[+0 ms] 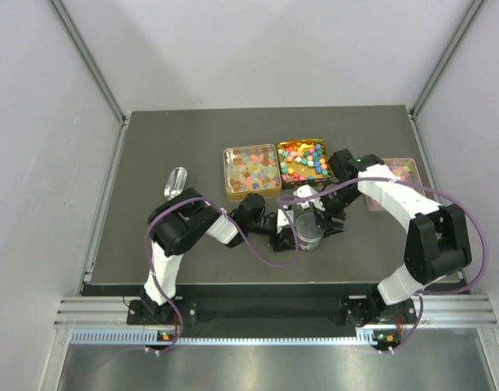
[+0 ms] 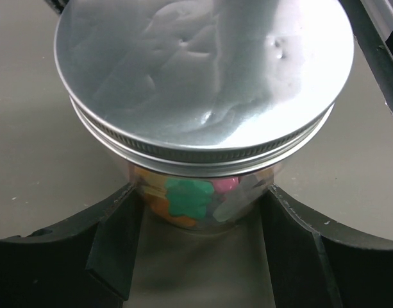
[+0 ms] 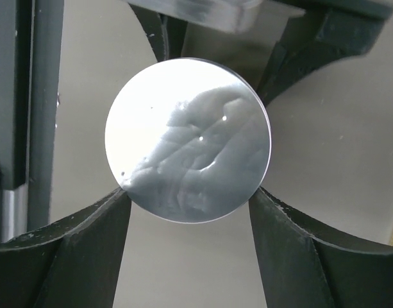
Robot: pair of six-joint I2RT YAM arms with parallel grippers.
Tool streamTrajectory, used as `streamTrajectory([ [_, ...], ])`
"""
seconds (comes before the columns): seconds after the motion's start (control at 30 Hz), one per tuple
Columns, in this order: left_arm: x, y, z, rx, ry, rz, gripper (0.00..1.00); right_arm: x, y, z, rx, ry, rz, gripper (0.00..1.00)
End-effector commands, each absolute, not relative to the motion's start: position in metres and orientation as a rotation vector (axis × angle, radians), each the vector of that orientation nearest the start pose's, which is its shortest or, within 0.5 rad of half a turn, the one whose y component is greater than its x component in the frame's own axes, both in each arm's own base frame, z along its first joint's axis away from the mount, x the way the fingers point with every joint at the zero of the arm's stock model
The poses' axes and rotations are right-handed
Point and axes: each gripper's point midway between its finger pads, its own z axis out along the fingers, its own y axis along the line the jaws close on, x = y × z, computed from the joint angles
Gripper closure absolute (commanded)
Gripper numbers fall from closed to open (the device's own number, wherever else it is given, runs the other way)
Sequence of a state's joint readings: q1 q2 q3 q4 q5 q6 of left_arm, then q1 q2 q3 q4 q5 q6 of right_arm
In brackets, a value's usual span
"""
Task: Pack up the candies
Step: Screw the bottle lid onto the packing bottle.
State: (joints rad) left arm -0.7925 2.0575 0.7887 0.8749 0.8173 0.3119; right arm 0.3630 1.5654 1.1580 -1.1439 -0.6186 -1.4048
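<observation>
A small clear jar (image 1: 308,232) with a round silver lid (image 2: 202,77) stands at the table's middle. Candies (image 2: 190,196), green, orange and pink, show through its wall. My left gripper (image 2: 201,192) comes from the left and is shut on the jar's body, with a finger against each side. My right gripper (image 3: 188,192) hangs over the jar and its fingers touch opposite edges of the lid (image 3: 188,138). In the top view the left gripper (image 1: 291,230) and right gripper (image 1: 316,215) meet at the jar. More candies fill the trays behind.
A clear tray of pale candies (image 1: 252,169) and a gold tray of bright candies (image 1: 304,160) sit side by side behind the jar. A third tray (image 1: 402,173) lies at the right, partly under my right arm. A clear scoop (image 1: 176,182) lies at the left.
</observation>
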Motion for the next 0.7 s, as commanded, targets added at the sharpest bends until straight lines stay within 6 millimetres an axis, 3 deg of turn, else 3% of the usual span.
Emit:
streamTrajectory([
  [0.0, 0.218, -0.348, -0.076, 1.507, 1.801, -0.966, 1.0, 0.181, 0.155, 0.073, -2.004, 1.996, 0.929, 0.37],
  [0.1, 0.217, -0.348, -0.076, 1.517, 1.794, -0.973, 1.0, 0.178, 0.154, 0.074, -1.981, 2.02, 0.924, 0.36],
  [0.23, 0.215, -0.348, -0.077, 1.532, 1.783, -0.974, 1.0, 0.177, 0.144, 0.075, -2.008, 2.009, 0.849, 0.24],
  [0.27, 0.214, -0.348, -0.077, 1.539, 1.779, -0.973, 1.0, 0.174, 0.138, 0.075, -2.041, 1.99, 0.815, 0.07],
  [0.3, 0.215, -0.348, -0.077, 1.539, 1.774, -0.969, 1.0, 0.177, 0.134, 0.074, -2.074, 1.952, 0.779, 0.01],
  [0.43, 0.214, -0.348, -0.08, 1.555, 1.77, -0.965, 1.0, 0.193, 0.13, 0.077, -2.114, 1.882, 0.678, 0.0],
  [0.67, 0.208, -0.348, -0.081, 1.582, 1.758, -0.962, 1.0, 0.228, 0.133, 0.104, -2.101, 1.775, 0.671, 0.0],
])
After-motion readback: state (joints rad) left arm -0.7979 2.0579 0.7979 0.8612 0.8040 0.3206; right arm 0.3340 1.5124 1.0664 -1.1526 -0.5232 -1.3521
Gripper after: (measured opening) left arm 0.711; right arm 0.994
